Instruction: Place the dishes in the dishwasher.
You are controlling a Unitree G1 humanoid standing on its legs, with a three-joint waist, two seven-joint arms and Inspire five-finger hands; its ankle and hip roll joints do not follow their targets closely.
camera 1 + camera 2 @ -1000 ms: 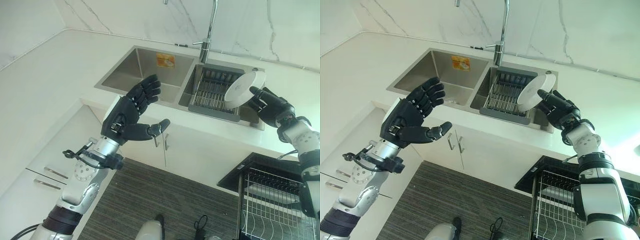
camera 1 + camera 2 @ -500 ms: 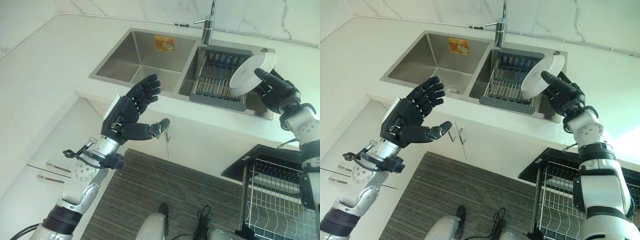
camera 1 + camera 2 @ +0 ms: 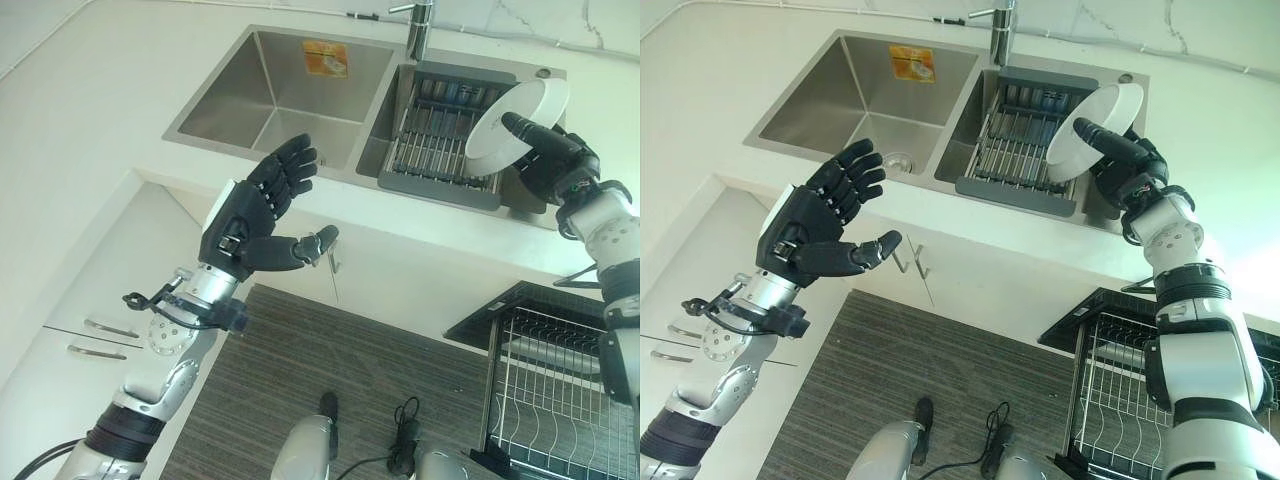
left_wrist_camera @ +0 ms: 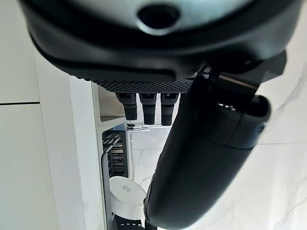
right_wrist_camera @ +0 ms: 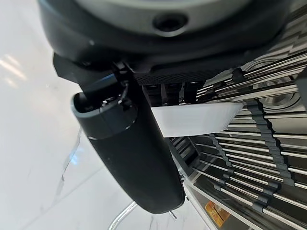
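right hand (image 3: 556, 165) is open around the white plate (image 3: 512, 122) tilted on edge in the sink rack (image 3: 440, 135); dishwasher rack (image 3: 555, 400) sits below on that side; left hand (image 3: 255, 225) open, empty.

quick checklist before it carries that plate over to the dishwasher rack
1. Grip on plate: right hand has the white plate between its open thumb and fingers. Not yet.
2. Plate off the rack: it still rests in the drying rack in the right basin of the sink. Not yet.
3. Left hand out of the way: open, empty, in front of the counter. Ok.
4. Dishwasher rack pulled out at lower right. Ok.
5. Free slot there: tines look bare where visible, rest hidden by the arm. Cannot tell.
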